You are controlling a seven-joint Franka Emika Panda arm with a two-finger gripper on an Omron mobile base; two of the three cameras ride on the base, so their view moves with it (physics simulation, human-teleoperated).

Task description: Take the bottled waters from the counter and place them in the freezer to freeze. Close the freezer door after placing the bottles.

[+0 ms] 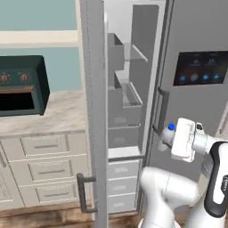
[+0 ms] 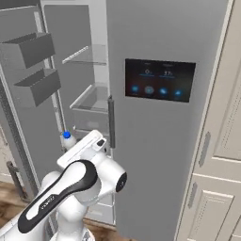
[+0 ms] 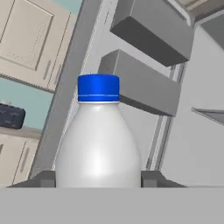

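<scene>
A whitish bottled water point(image 3: 98, 140) with a blue cap stands upright between my two dark fingertips point(image 3: 43, 178), and my gripper point(image 3: 98, 180) is shut on its lower body. In the left base view the bottle point(image 1: 168, 136) is held just right of the open freezer point(image 1: 127, 107), near the closed door's handle at mid height. The freezer door point(image 1: 95, 133) stands wide open to the left, edge-on, with grey bins point(image 2: 35, 52) on its inner side. From the right base view the bottle point(image 2: 68, 140) shows just above the white hand. The beige counter point(image 1: 58, 113) lies left of the door.
A dark green toaster oven point(image 1: 22, 84) sits on the counter. The grey refrigerator door with a dark display panel point(image 2: 160, 80) is closed right of the freezer. Grey shelves and a drawer point(image 1: 131, 95) fill the freezer. Cream cabinets point(image 2: 221, 141) stand at the far right.
</scene>
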